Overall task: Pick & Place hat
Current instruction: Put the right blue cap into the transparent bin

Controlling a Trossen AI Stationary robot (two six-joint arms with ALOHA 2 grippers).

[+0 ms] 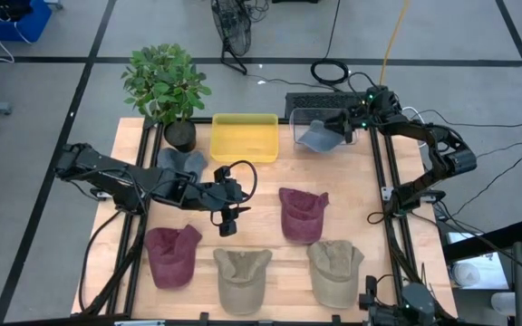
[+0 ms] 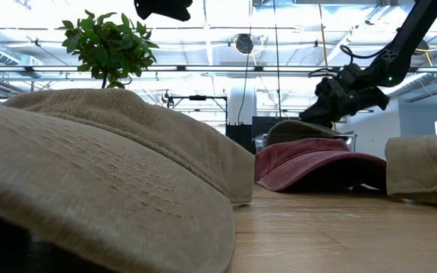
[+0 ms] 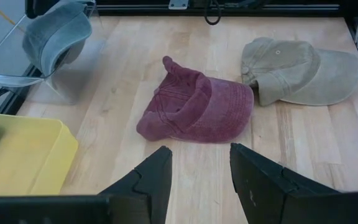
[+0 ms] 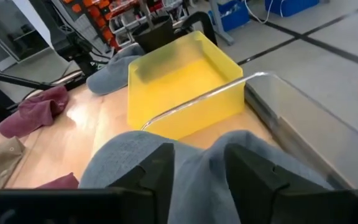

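Observation:
My right gripper (image 1: 341,129) is at the table's far right corner, part open and opening at a blue-grey cap (image 1: 317,137) over the clear bin (image 1: 308,115). My left gripper (image 1: 229,206) hovers open above mid-table, left of a maroon cap (image 1: 302,214) that lies on the wood; in the left wrist view that maroon cap (image 3: 197,107) lies ahead of the open fingers. A second blue-grey cap (image 1: 181,163) rests near the plant. Another maroon cap (image 1: 172,255) and two tan caps (image 1: 243,277) (image 1: 334,271) lie along the near edge. My right gripper has its two fingers apart at the blue-grey cap's crown cloth (image 4: 197,177). It comes from the table's right side, slanting down. The cap (image 3: 58,34) is tilted inside the clear bin's walls; whether it touches the bin's floor does not show.
A yellow bin (image 1: 245,136) stands left of the clear bin at the far edge, and a potted plant (image 1: 166,91) stands at the far left corner. Black frame rails run along both table sides. Bare wood lies between the yellow bin and the middle caps.

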